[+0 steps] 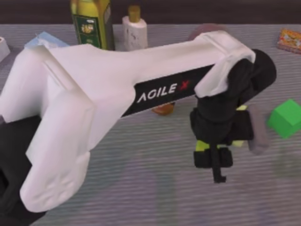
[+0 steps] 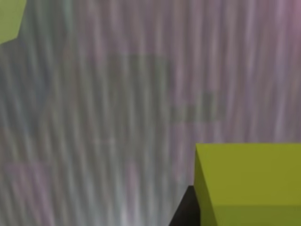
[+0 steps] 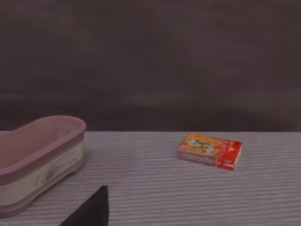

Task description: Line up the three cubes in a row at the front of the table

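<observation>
- Left arm (image 1: pixel 94 108): white, marked AGILE X, stretched in the top view from the lower left of the frame to right of centre.
- Left gripper (image 1: pixel 214 146): black, right of centre in the top view, closed on a yellow-green cube (image 1: pixel 202 145); a sliver of the cube showing to the left of the fingers.
- Left wrist view only: the same yellow-green cube (image 2: pixel 249 183) filling the lower right of the frame, one flat face and straight edges plain, pressed against a dark finger (image 2: pixel 186 214). Equal sides, so no long axis. Whether on the cloth or clear of it, cannot tell.
- Left wrist view only: yellow-green patch (image 2: pixel 8 19) in the upper left corner, cut by the frame edge; identity not clear.
- Bright green cube (image 1: pixel 285 117): top view only, at the right edge of the frame, on the cloth, well apart from the gripper, turned a little askew to the table's edges.
- Table (image 1: pixel 141 188): grey-lavender, finely ribbed cloth in all three views.
- Back of the table, top view: olive oil bottle (image 1: pixel 91 21), white bottle with yellow cap (image 1: pixel 135 28), light blue tissue box (image 1: pixel 44 40), red carton (image 1: pixel 289 40).
- Right wrist view only: pink oval tub (image 3: pixel 37 150) at the left, the red carton lying flat right of centre, dark wall behind.
- Right gripper (image 3: pixel 89 212): one dark tip at the bottom edge; open or closed, cannot tell.
</observation>
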